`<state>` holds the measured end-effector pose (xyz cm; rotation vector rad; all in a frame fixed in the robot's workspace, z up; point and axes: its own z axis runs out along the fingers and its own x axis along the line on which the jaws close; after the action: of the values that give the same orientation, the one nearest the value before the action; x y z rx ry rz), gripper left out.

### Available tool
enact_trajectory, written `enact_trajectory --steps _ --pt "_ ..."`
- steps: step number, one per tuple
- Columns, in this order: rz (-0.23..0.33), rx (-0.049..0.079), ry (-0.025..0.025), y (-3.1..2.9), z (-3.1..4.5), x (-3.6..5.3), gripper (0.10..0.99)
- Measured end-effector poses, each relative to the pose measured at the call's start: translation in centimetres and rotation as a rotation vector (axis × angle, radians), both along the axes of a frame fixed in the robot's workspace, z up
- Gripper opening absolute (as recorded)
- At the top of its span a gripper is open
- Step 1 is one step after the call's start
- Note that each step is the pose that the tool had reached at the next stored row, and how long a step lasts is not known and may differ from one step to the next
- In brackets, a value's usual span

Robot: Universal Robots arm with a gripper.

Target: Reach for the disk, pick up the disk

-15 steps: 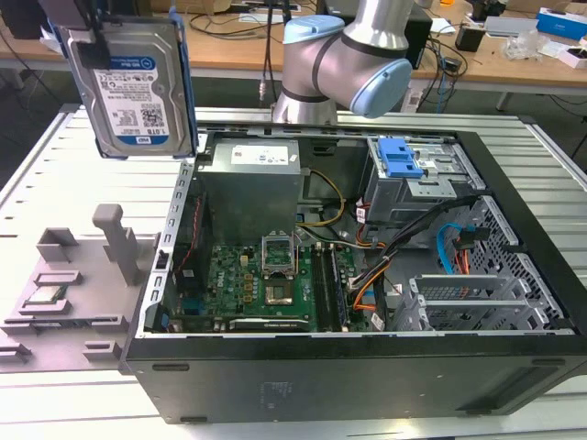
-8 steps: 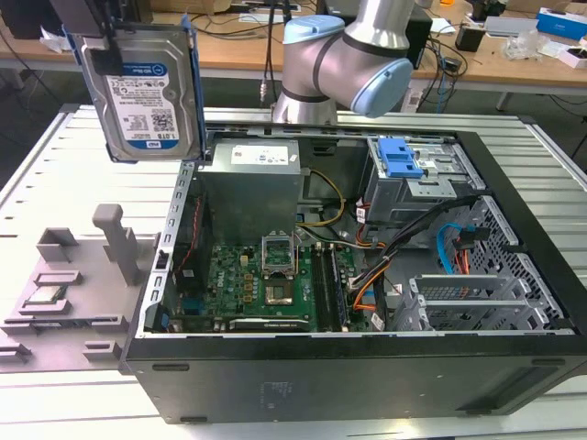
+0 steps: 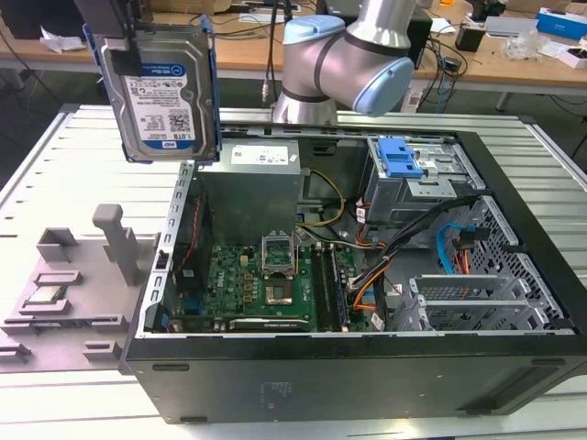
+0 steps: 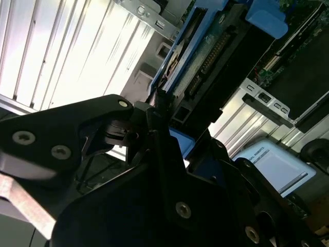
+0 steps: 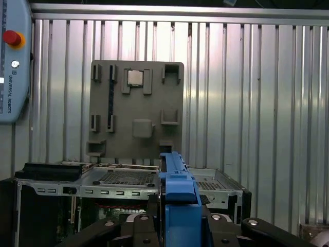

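Gripper closed tight on the blue bracket rail of the disk, which hangs upright in the air above the slatted table, just off the open computer case at the exterior view's left. Held by one edge alone, the drive could plausibly swing or slip and strike the case wall. Its white-and-blue label carries barcodes and fine print.

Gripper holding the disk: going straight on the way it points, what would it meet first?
The gripper is shut on the disk, so the disk's far edge leads. Straight on lies the rim of the open computer case, beside the grey fixture plate; depth is unclear, so it could be either.
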<state>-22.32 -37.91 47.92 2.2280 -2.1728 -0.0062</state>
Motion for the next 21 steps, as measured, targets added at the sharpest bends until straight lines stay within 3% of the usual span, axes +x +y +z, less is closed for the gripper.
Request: enact_trajectory --steps 4,14,21 --pt "0.000 0.000 0.0000 0.00 0.00 0.84 0.369" --pt "0.000 0.000 0.0000 0.00 0.00 4.30 0.369" --pt "0.000 0.000 0.0000 0.00 0.00 6.19 0.369"
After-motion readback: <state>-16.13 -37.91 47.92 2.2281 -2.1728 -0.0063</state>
